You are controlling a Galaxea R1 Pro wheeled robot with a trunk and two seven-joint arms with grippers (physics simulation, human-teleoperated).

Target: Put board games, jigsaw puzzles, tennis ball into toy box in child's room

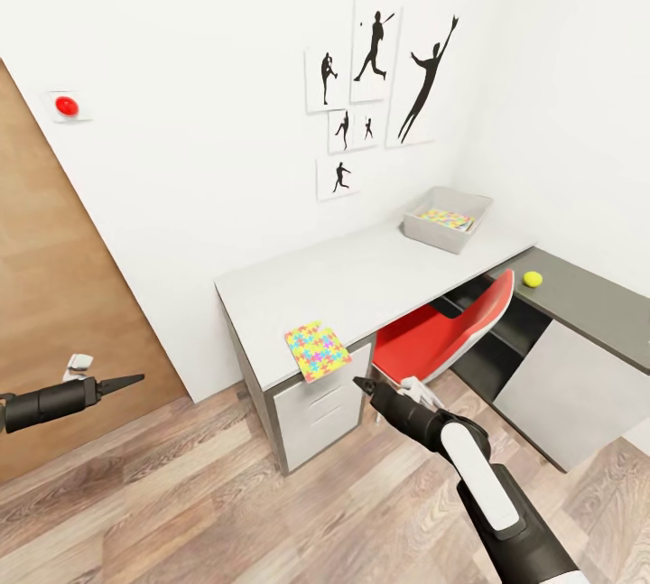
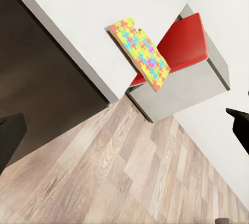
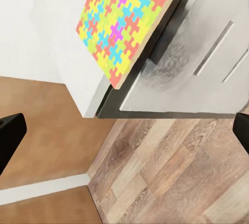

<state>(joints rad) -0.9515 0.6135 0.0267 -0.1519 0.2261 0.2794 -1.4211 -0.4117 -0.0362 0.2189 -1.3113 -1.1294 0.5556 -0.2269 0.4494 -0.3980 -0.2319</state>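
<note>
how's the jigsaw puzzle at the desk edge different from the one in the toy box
The jigsaw puzzle at the desk edge lies on the bare pale tabletop, a corner sticking out past the front above the drawers; the jigsaw puzzle in the toy box sits inside the grey toy box by the wall. The first is close to the right gripper, the second far back. Both show the same multicoloured interlocking pattern.

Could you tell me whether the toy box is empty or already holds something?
Not empty: the toy box already holds one jigsaw puzzle, lying flat inside.
</note>
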